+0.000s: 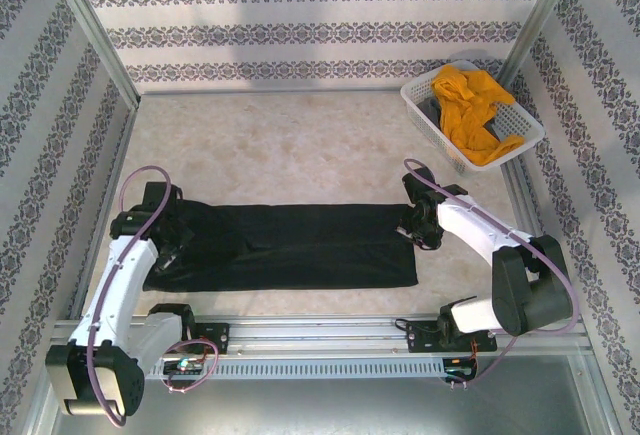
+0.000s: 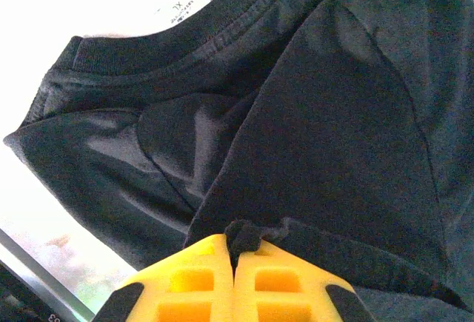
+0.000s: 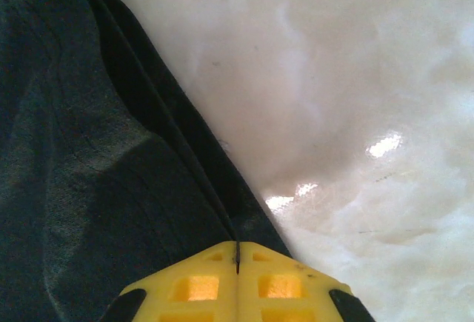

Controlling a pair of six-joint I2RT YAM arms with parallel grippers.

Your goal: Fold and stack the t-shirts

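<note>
Both pairs of jaws are pressed shut on cloth. In the left wrist view we see the left gripper with its two yellow fingers closed tight, a small bunched fold of the black t-shirt pinched between the tips. In the right wrist view the right gripper is just as closed, only a hairline slit between its fingers, and the thin edge of the black t-shirt runs straight into that slit.

We count two t-shirts. The black t-shirt lies on the table as a long, narrow band, stretched sideways close to the near edge. The left gripper is at its left end and the right gripper at its right end. Near the left gripper we see the collar and a size label reading XL, with one sleeve folded over the body.

The second, the mustard-yellow t-shirt, lies crumpled in the single white lattice basket at the far right corner of the table, well apart from the black one. Something dark lies under it in the basket; we cannot tell what it is.
</note>
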